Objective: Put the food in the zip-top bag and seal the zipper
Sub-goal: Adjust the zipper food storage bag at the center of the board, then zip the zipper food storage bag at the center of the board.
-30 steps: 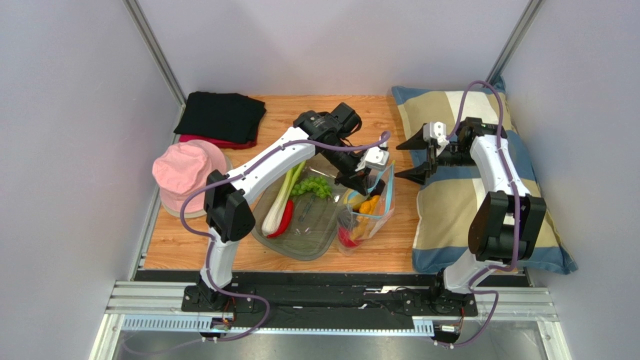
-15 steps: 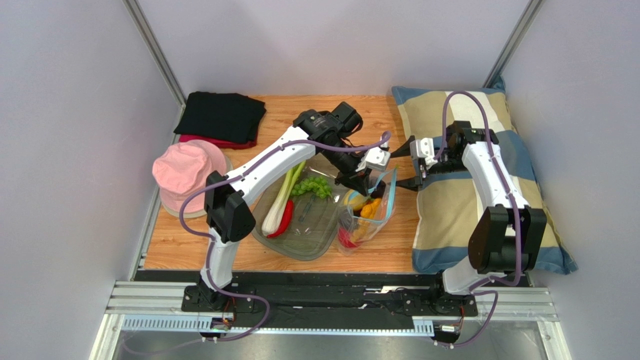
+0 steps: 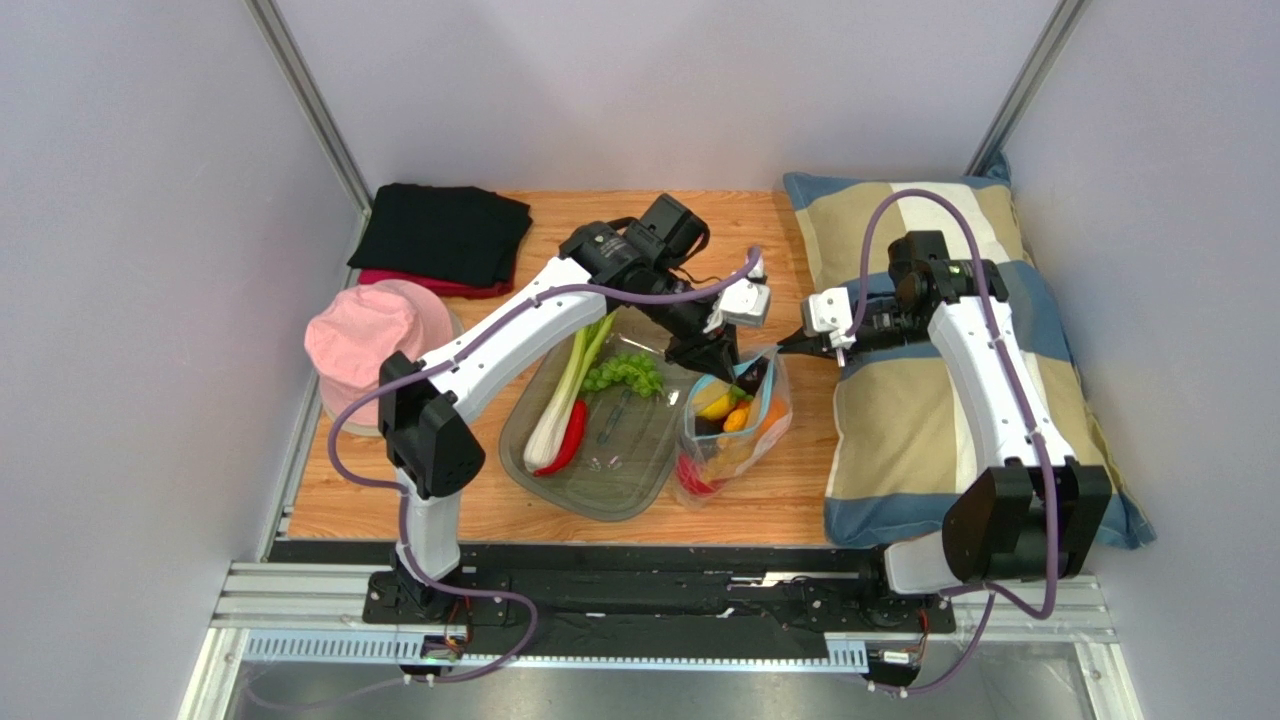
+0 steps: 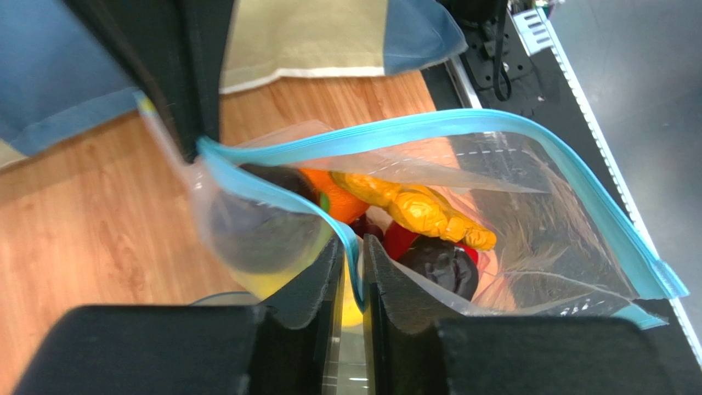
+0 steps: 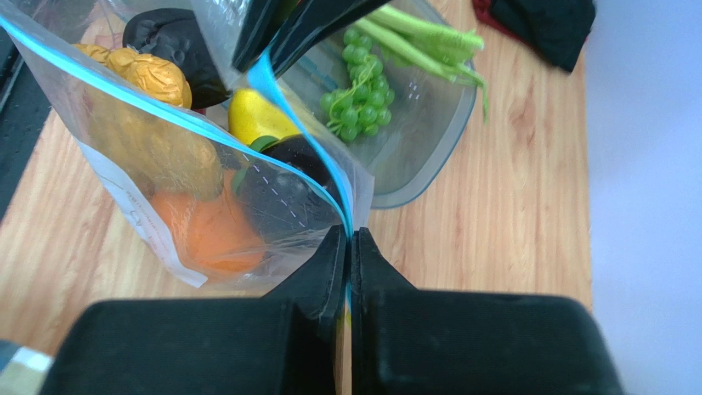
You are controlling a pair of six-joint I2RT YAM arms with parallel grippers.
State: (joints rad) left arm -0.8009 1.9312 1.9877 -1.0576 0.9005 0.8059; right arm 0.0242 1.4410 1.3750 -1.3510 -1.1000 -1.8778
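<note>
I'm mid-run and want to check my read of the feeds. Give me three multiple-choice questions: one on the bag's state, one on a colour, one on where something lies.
1. The mouth of the zip-top bag is: A zipped shut; B folded flat; C open.
2. The zipper is: A blue; B red; C black.
3. The green grapes lie: A in the bag; B in the tray; C outside both.

Answers:
1 C: the left wrist view shows the two lips well apart, with the left gripper and right gripper each pinching the edge.
2 A: the strip is blue in both wrist views.
3 B: the right wrist view shows them within the tray's wall.
</note>
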